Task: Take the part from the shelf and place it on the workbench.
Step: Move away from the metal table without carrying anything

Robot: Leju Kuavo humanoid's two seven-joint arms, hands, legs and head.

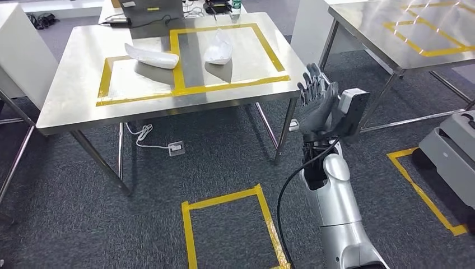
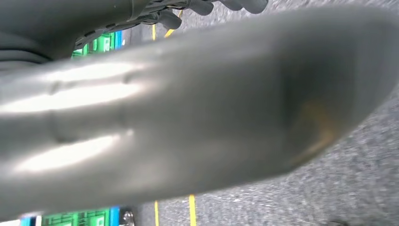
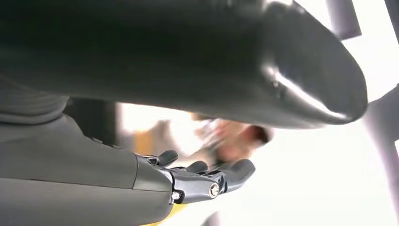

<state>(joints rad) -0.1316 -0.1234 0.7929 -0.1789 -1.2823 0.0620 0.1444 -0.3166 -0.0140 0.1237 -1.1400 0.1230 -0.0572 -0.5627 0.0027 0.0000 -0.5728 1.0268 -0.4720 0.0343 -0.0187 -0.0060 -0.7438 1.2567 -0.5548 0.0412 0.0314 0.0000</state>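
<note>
Two white curved parts lie on the steel workbench point(image 1: 73, 106), one in the left yellow-taped box point(image 1: 152, 56) and one in the right box point(image 1: 218, 48). My right hand point(image 1: 318, 101) is raised beside the workbench's front right corner, off the tabletop, fingers straight and apart, holding nothing. The right wrist view has the same hand point(image 3: 197, 179), with its thick thumb far from the dark fingers. In the left wrist view my left hand point(image 2: 188, 117) hangs over the carpet, its blurred thumb wide across the picture and its fingers point(image 2: 207, 5) apart from it, with nothing held.
A second steel table point(image 1: 403, 28) stands at the back right, a white cabinet point(image 1: 19, 50) at the left. A power strip point(image 1: 175, 148) with a cable lies under the workbench. A yellow tape square point(image 1: 229, 224) marks the carpet. Grey machine base point(image 1: 453, 151) at right. Green crates point(image 2: 101, 42) near my left hand.
</note>
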